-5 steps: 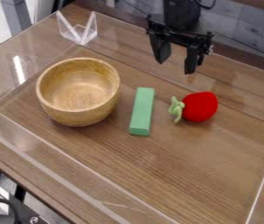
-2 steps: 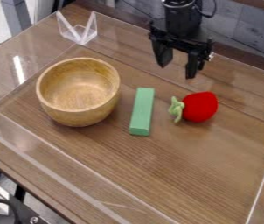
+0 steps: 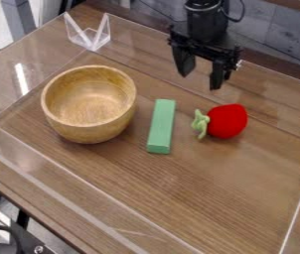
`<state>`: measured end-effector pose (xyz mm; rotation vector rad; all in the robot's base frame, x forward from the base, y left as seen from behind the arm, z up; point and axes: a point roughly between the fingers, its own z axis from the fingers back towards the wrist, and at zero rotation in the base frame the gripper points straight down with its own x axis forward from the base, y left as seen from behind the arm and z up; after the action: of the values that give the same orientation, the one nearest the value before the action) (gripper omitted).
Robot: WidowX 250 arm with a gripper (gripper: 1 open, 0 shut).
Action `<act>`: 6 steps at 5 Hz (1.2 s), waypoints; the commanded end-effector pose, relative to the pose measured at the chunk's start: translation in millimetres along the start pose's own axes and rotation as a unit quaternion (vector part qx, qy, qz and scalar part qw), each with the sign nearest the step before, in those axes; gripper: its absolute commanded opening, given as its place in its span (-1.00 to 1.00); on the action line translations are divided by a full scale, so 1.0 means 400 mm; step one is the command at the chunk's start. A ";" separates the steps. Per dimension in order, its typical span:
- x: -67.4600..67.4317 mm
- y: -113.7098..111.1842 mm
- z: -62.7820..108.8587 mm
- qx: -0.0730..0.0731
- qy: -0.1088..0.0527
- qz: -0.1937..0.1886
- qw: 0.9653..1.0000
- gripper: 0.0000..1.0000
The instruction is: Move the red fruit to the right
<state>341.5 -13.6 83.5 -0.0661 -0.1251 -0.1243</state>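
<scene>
We look down at a wooden surface (image 3: 180, 189) ringed by low clear plastic walls. A black tool (image 3: 204, 67) hangs from above near the back, pointing straight down, with its 2 fingers spread wide apart and nothing between them. We see it above and slightly behind the red fruit (image 3: 225, 120), not touching it.

The red fruit lies on its side on the surface, right of center, its green leafy top facing left. Just beside that leafy top, to the left, lies a long green block (image 3: 161, 126), stretched from back to front. The leaves do not touch the block. Farther left sits a round wooden bowl (image 3: 89, 102), upright, near the block but apart from it. A small clear plastic stand (image 3: 87, 33) sits at the back left corner.
</scene>
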 end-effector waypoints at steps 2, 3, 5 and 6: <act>0.011 0.001 0.018 0.005 -0.019 0.000 1.000 1.00; 0.012 0.004 0.018 0.007 -0.023 0.004 1.000 1.00; 0.012 0.010 0.028 0.010 -0.034 0.015 0.999 1.00; 0.014 0.013 0.035 0.010 -0.040 0.021 0.999 1.00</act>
<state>342.2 -11.0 78.4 -0.0570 -0.1450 -0.0941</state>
